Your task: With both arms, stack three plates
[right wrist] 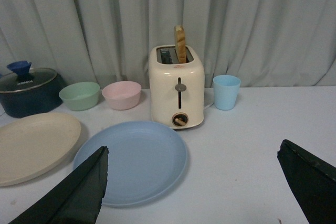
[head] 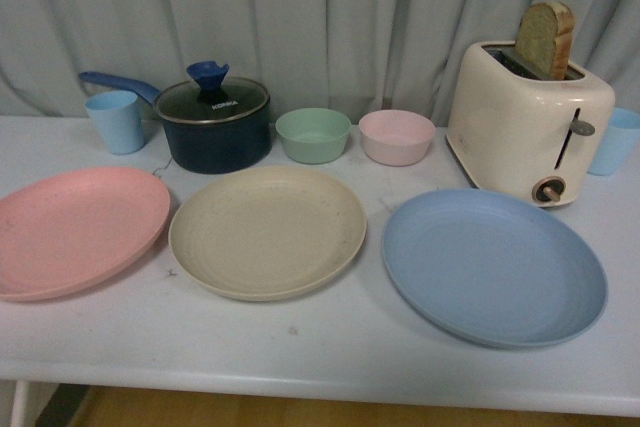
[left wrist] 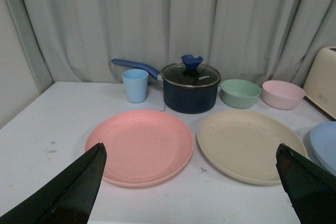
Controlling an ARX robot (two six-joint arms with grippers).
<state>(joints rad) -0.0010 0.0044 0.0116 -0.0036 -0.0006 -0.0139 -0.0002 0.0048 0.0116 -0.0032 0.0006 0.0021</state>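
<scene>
Three plates lie side by side on the white table [head: 320,362]: the pink plate [head: 75,230] at the left, the beige plate [head: 267,230] in the middle, the blue plate [head: 493,265] at the right. None overlap. Neither arm shows in the front view. My left gripper [left wrist: 191,182] is open and empty, held back above the table's near edge, facing the pink plate [left wrist: 139,147] and beige plate [left wrist: 251,145]. My right gripper [right wrist: 194,182] is open and empty, facing the blue plate [right wrist: 131,161]; the beige plate [right wrist: 31,145] shows beside it.
Behind the plates stand a blue cup [head: 117,120], a dark lidded saucepan [head: 215,125], a green bowl [head: 313,134], a pink bowl [head: 397,136], a cream toaster [head: 527,122] holding a bread slice, and another blue cup [head: 614,141]. A curtain hangs behind.
</scene>
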